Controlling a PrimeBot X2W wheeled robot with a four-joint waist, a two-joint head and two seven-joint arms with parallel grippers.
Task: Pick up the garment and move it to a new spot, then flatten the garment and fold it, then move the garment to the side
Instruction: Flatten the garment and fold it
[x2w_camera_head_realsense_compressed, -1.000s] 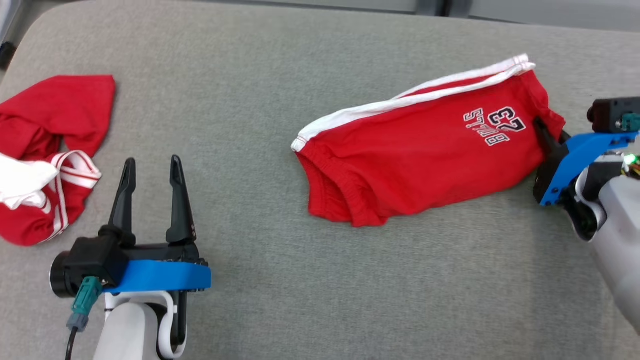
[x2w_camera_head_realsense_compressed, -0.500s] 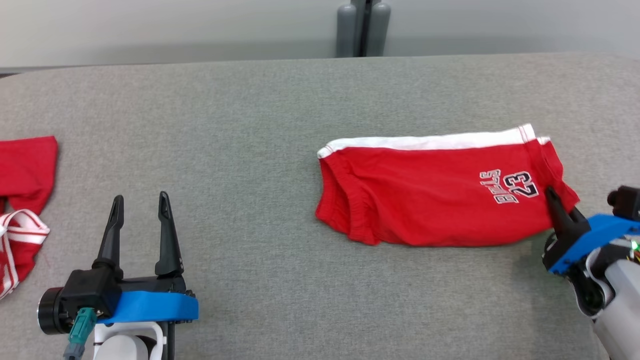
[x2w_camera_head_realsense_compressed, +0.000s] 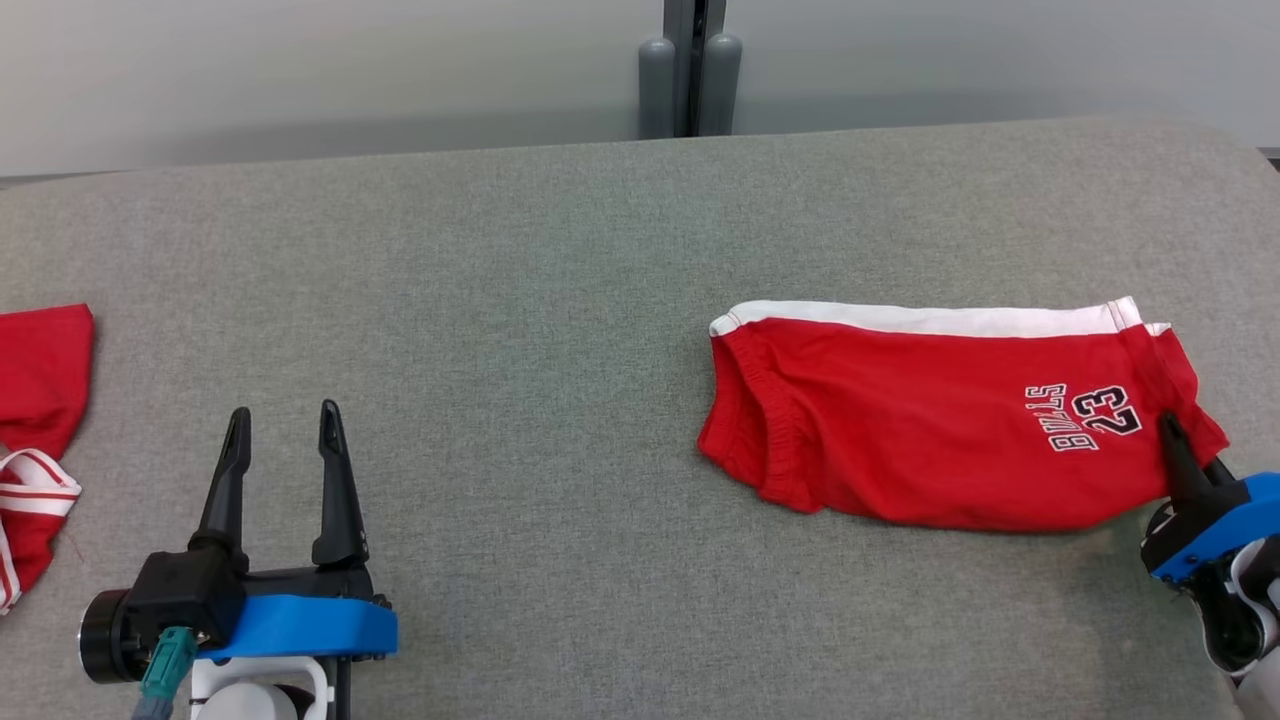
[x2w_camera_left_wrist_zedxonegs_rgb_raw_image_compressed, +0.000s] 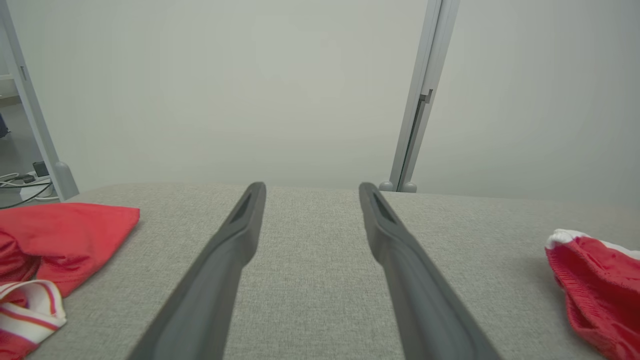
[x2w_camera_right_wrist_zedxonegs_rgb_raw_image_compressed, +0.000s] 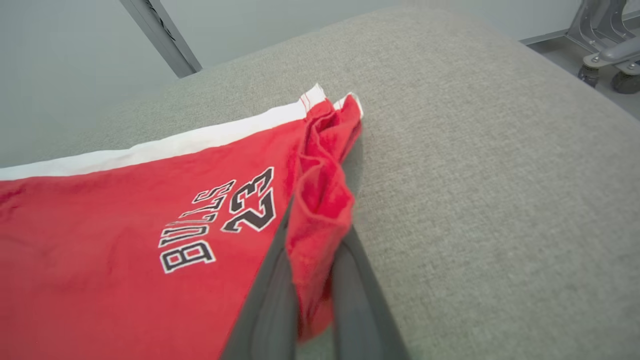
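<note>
Dragged rightward, red shorts (x2w_camera_head_realsense_compressed: 920, 440) lie left of right tool (x2w_camera_head_realsense_compressed: 1170, 432) pinching their hem

Cloth garment (x2w_camera_head_realsense_compressed: 930, 440) — matt woven table (x2w_camera_head_realsense_compressed: 500, 300).

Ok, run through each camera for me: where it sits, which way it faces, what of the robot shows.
Head: above, looking forward and down at the grey padded table; left gripper open, right gripper pinching the red Bulls shorts.
Left wrist: low, along its open fingers toward the wall.
Right wrist: along its fingers, clamped on the shorts' hem.
All three share the shorts.
</note>
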